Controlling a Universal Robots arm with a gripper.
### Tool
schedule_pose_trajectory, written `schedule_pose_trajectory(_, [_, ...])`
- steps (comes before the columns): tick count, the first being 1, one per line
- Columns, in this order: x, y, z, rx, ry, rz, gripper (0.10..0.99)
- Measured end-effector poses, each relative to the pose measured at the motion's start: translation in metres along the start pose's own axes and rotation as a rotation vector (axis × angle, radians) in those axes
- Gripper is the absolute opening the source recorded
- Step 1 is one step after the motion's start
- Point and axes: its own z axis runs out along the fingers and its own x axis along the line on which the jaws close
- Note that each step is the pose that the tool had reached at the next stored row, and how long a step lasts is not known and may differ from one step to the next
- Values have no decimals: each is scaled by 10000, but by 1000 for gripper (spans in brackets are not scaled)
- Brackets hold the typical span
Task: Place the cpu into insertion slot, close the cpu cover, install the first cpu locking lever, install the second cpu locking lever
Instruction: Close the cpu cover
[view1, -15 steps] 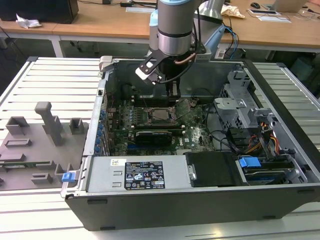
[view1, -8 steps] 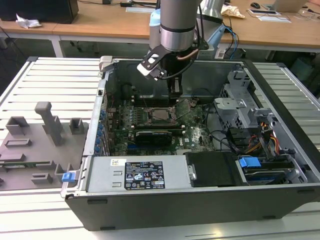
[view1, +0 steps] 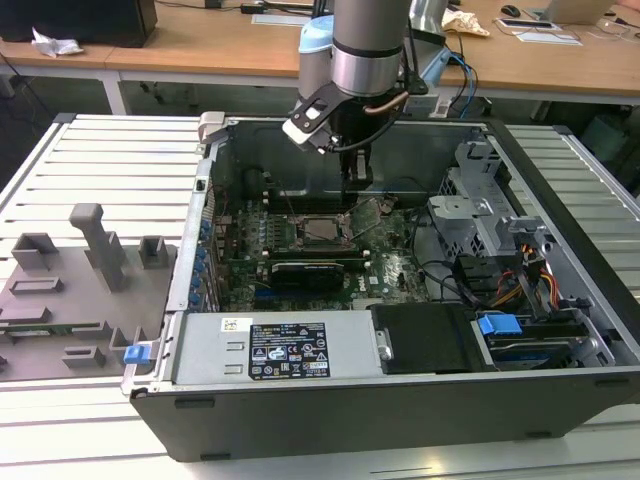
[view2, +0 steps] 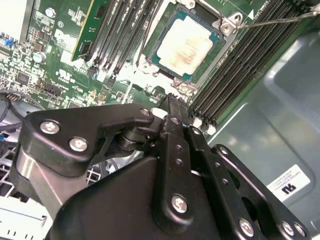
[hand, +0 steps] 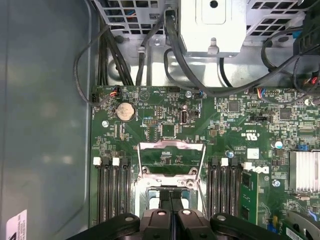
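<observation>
1. Gripper (view1: 358, 182) hangs at the upper middle of the exterior view, inside the computer case (view1: 560, 180), with its fingers (hand: 161, 200) pressed tight together.
2. Just past its tips, the cpu (view2: 187, 42) lies flat in the insertion slot (view2: 160, 31), silver top up.
3. Beyond, the cpu cover (hand: 172, 146) stands tilted up off the slot.
4. Farther on, the green motherboard (hand: 150, 107) runs to the cables (hand: 175, 55).
</observation>
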Motion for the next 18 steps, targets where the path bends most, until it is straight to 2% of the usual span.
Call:
schedule_pose_trajectory(7, [0, 2, -1, 1, -1, 0, 106])
schedule_pose_trajectory(9, [0, 21, 0, 1, -2, 0, 106])
schedule_pose_trajectory(10, [0, 43, 0, 6, -3, 1, 106])
schedule_pose_trajectory(12, [-2, 170, 5, 112, -2, 2, 106])
schedule_pose_trajectory(13, [-2, 203, 7, 142, 0, 4, 106])
schedule_pose_trajectory(18, [-2, 307, 10, 228, -1, 6, 106])
